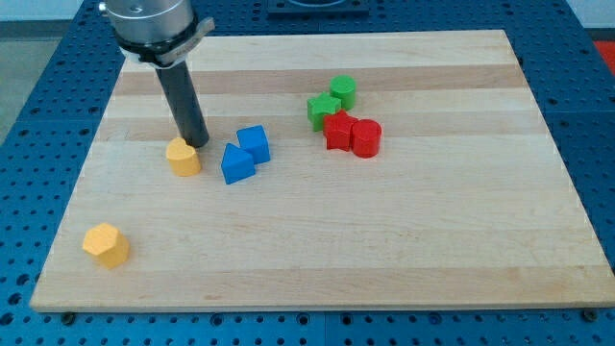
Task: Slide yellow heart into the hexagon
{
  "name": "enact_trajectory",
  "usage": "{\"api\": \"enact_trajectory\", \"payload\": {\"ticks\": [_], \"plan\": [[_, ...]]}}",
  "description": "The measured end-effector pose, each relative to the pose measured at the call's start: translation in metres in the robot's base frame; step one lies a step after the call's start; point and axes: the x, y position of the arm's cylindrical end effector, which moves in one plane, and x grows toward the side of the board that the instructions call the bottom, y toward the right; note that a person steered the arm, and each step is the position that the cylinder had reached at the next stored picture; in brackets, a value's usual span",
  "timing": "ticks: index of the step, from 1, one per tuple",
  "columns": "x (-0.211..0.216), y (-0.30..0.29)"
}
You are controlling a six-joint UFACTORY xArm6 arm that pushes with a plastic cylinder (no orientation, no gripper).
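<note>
The yellow heart (183, 157) lies on the wooden board (317, 250) at the view's left of centre. My tip (197, 143) stands right behind it, at its upper right edge, touching or nearly touching it. The yellow hexagon (106, 245) lies near the board's bottom left corner, well apart from the heart, down and to the left of it.
A blue triangular block (236, 164) and a blue cube (254, 144) sit just to the right of the heart. Further right are a green star (322, 111), a green cylinder (343, 92), a red star (338, 131) and a red cylinder (366, 138), clustered together.
</note>
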Motion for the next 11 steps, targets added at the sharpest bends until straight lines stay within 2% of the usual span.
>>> {"api": "enact_trajectory", "payload": {"ticks": [6,11], "plan": [[0.088,-0.014],[0.133,-0.019]]}}
